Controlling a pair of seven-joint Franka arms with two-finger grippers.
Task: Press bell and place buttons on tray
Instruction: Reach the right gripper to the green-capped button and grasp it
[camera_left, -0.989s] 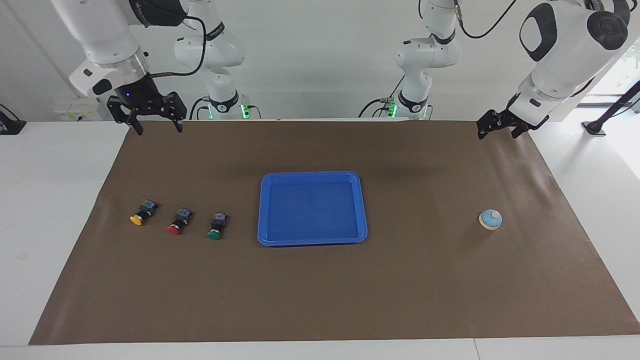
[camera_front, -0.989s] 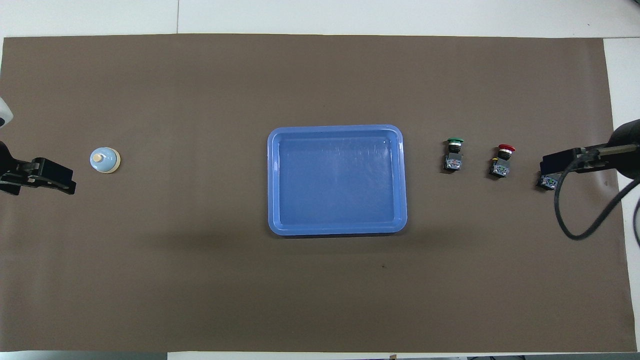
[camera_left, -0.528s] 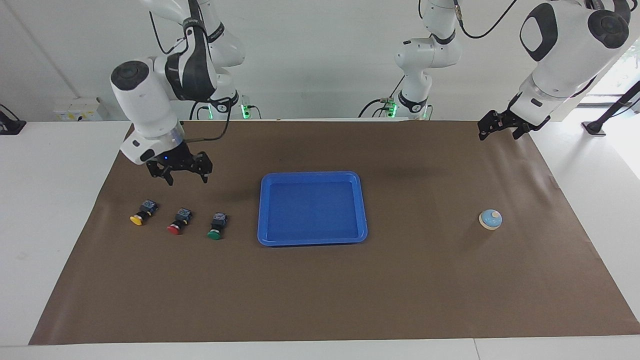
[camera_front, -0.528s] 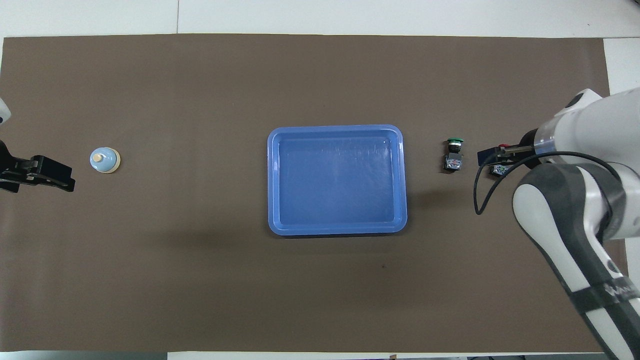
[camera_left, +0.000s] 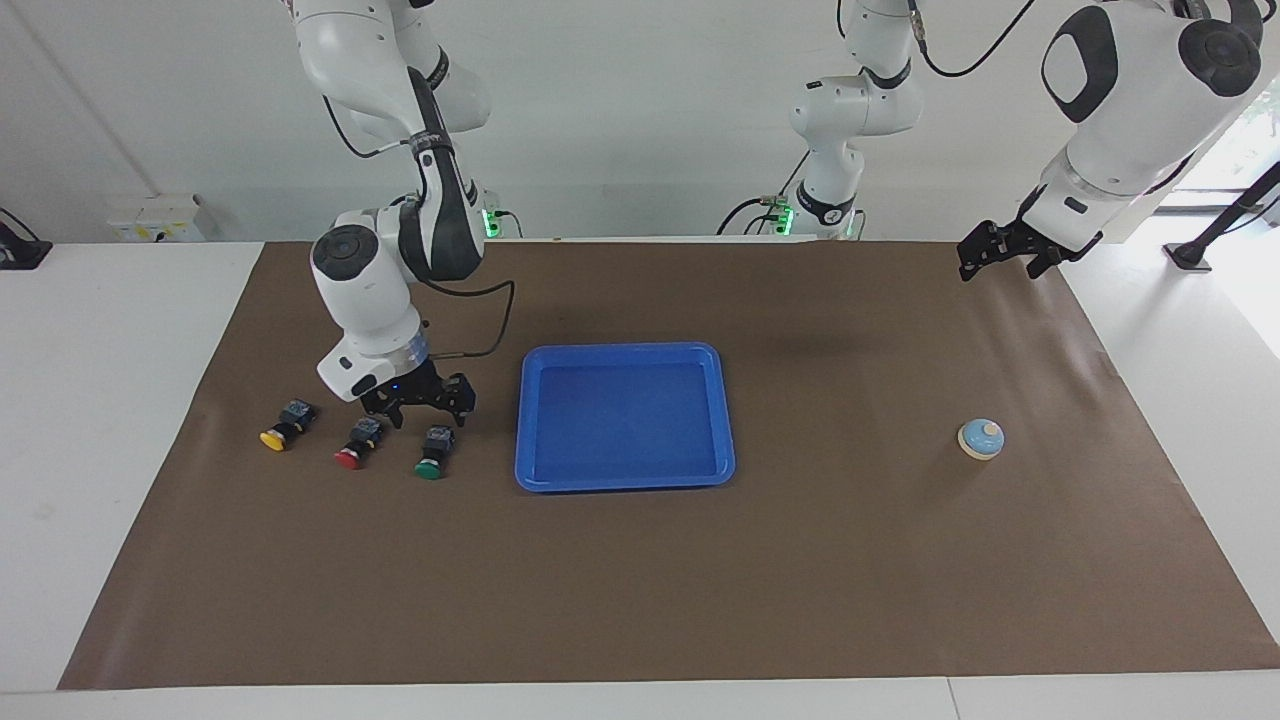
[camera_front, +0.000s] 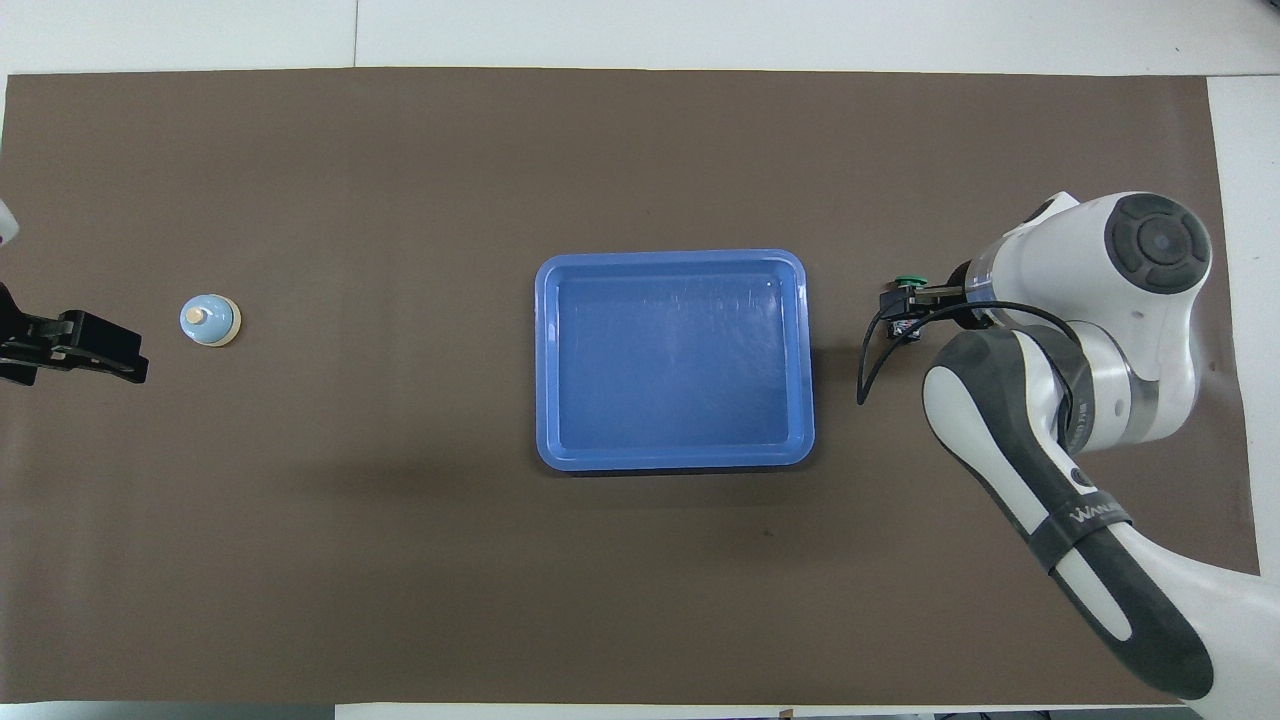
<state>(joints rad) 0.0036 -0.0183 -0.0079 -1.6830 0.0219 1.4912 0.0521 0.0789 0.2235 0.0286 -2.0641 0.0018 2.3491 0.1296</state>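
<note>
Three buttons lie in a row on the brown mat toward the right arm's end: yellow (camera_left: 279, 427), red (camera_left: 355, 446) and green (camera_left: 432, 455). My right gripper (camera_left: 432, 414) is open and low over the green button's black body, not closed on it. In the overhead view only the green cap (camera_front: 908, 282) shows by the right gripper (camera_front: 903, 305); the arm hides the red and yellow buttons. The empty blue tray (camera_left: 625, 415) (camera_front: 675, 360) sits mid-mat. The light-blue bell (camera_left: 981, 438) (camera_front: 209, 320) stands toward the left arm's end. My left gripper (camera_left: 998, 268) (camera_front: 80, 348) waits open, raised.
A brown mat (camera_left: 640, 580) covers most of the white table. The right arm's cable (camera_left: 490, 330) loops beside the tray's corner. The two arm bases stand at the robots' edge of the table.
My right arm has swung down from high over the right arm's end of the mat, past the yellow and red buttons, to just above the green button. The left arm has barely moved.
</note>
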